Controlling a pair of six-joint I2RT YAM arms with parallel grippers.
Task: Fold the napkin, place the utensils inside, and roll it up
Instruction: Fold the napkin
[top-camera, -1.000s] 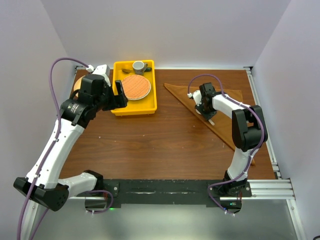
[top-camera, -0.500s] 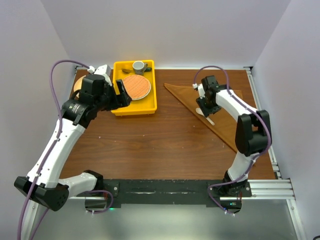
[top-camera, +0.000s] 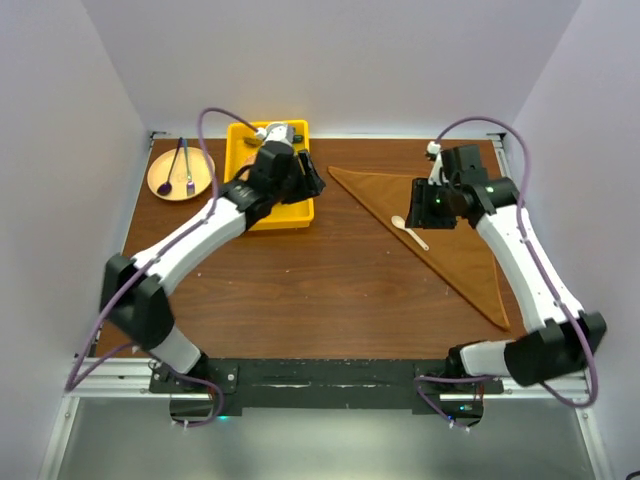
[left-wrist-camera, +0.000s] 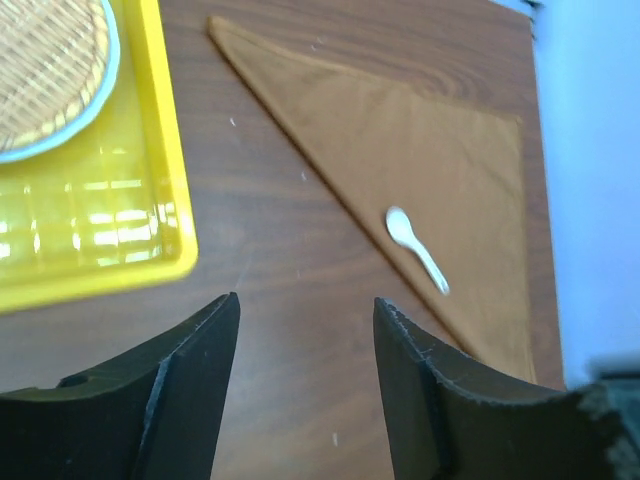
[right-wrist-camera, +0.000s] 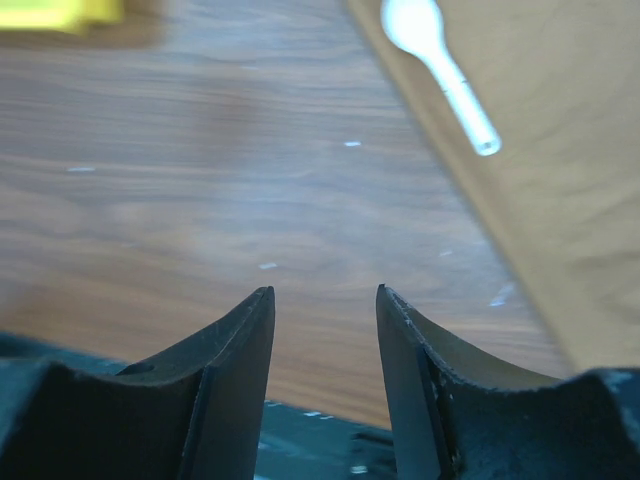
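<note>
The rust-brown napkin (top-camera: 450, 225) lies folded into a triangle on the right of the table. The small cream spoon (top-camera: 410, 230) lies on it next to the long diagonal edge. My right gripper (top-camera: 425, 205) hovers just right of the spoon, open and empty. In the right wrist view my gripper (right-wrist-camera: 325, 292) is over bare wood, with the spoon (right-wrist-camera: 440, 70) and napkin (right-wrist-camera: 560, 150) ahead. My left gripper (top-camera: 312, 182) is open and empty at the yellow tray's right edge. In the left wrist view it (left-wrist-camera: 307, 305) is above the wood, with the napkin (left-wrist-camera: 420, 150) and spoon (left-wrist-camera: 415, 248) beyond.
A yellow tray (top-camera: 270, 215) stands at the back centre-left, with a round woven mat (left-wrist-camera: 40, 70) in it. An orange plate (top-camera: 165, 185) with a purple spoon and a dark fork sits at the back left. Walls close the table in on three sides.
My left arm has swung right, from beside the tray to over its right edge, uncovering the orange plate. My right gripper has drawn back from the spoon, which stays on the napkin.
</note>
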